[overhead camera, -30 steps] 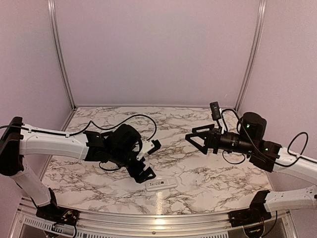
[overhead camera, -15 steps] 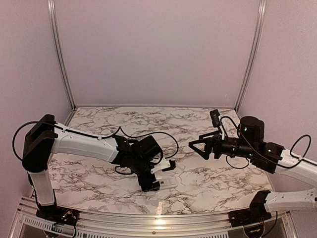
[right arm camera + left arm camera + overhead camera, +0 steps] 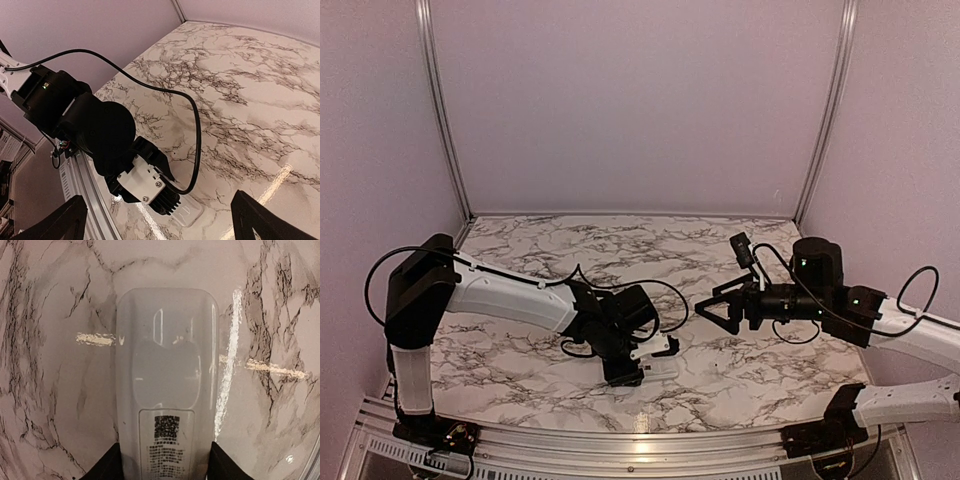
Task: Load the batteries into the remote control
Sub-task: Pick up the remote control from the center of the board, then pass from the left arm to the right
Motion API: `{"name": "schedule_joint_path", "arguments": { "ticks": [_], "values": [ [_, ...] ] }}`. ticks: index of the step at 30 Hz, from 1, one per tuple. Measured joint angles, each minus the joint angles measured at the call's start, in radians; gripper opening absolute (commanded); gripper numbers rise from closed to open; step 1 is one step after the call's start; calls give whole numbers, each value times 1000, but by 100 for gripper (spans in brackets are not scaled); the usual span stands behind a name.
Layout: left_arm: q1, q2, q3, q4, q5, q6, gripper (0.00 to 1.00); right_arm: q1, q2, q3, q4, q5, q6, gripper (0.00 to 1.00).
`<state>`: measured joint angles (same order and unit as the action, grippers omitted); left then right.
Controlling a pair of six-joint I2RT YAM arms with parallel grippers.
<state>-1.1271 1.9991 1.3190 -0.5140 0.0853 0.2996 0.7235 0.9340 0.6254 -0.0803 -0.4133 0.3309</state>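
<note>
While lying back-up: hold by the long edges

Concerns slim white plastic remote control [image 3: 167,370]: looks light, stiff, glossy, probably slippery. Lies near front edge of veined marble table [image 3: 45,340], apparently pinched at label end by black left gripper [image 3: 166,467]. Black right gripper [image 3: 710,315]: wide open, empty.

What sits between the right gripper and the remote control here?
Bare marble table and the left gripper's end, as the top external view shows. The left arm's black cable loops near that stretch between the right gripper and the remote control.
</note>
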Motion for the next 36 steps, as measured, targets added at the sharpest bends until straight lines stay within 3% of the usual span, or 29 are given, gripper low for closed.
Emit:
{"name": "schedule_joint_path", "arguments": {
  "ticks": [5,13,25,36],
  "values": [
    [2,2,2,0,11,-6,40,0,0,0,15,-27,0,99],
    [39,-32,-9,10,50,-36,38,0,-9,0,46,-59,-1,98],
    [132,-496,-148,293,233,-166,38,-2,5,78,171,-177,-18,89],
    [134,-617,-224,512,414,-291,38,42,128,247,334,-379,-18,87]
  ]
}}
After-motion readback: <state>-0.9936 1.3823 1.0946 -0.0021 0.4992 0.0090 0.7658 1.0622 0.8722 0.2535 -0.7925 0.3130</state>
